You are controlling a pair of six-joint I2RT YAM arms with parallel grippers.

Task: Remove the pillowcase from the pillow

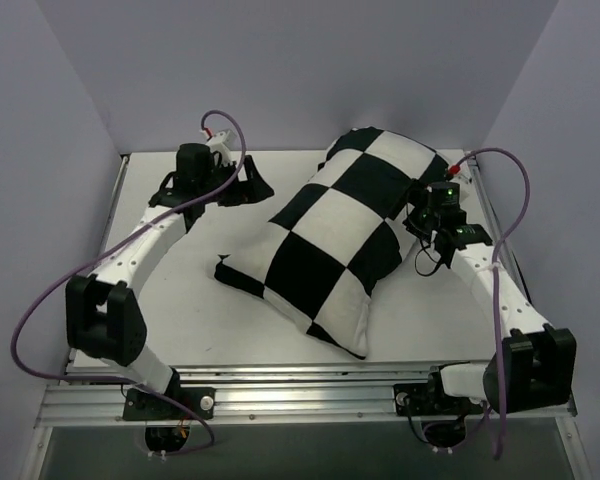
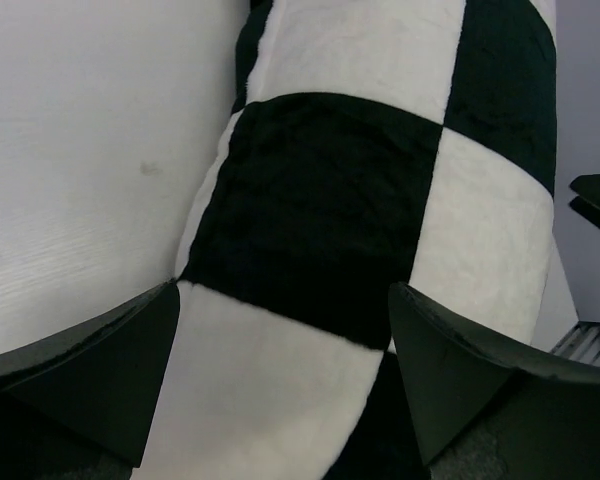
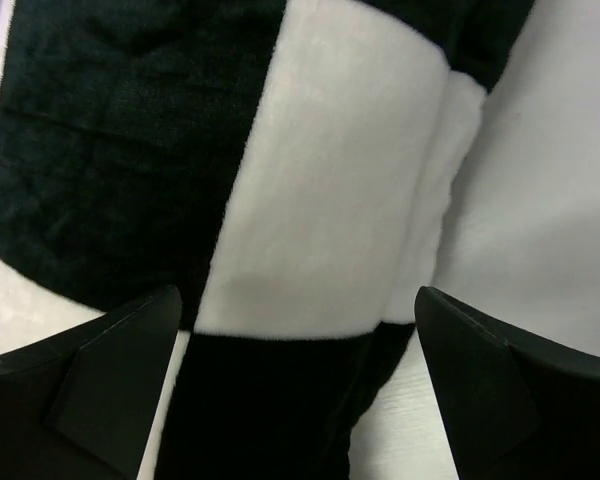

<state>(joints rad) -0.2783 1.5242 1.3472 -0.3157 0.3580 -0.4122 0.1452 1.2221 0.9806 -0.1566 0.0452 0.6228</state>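
Both end effectors are spread wide and empty.

Left end effector (image 2: 283, 295): checkered cloth sits framed in its gap in the wrist view, but nothing is gripped. From above it is off the cushion's left side, apart from it, toward the back of the counter (image 1: 200, 300).

Right end effector (image 3: 298, 295): likewise spread, just beside the right long edge of the cover. Contact: cannot tell.

Pillowcase (image 1: 330, 235): lies diagonally mid-counter between my two arms. Its near corner points at the front edge and its far end is close to the back wall. It is plump throughout, so I judge the pillow to be fully inside; no plain white cushion shows in any view. A flat flange (image 1: 345, 340) runs along the near short end, and a black flap (image 1: 223, 268) sticks out at the left corner. Which end holds the opening I cannot tell.

Progress: none visible. The cover is fully on, with no edge lifted and no fabric bunched.

Left to do:
- find the open end
- pinch the cloth there with one end effector
- hold the stuffing with the other
- draw the cover off along its length

The plush fabric will likely drag on the filling, so I expect several re-grips.
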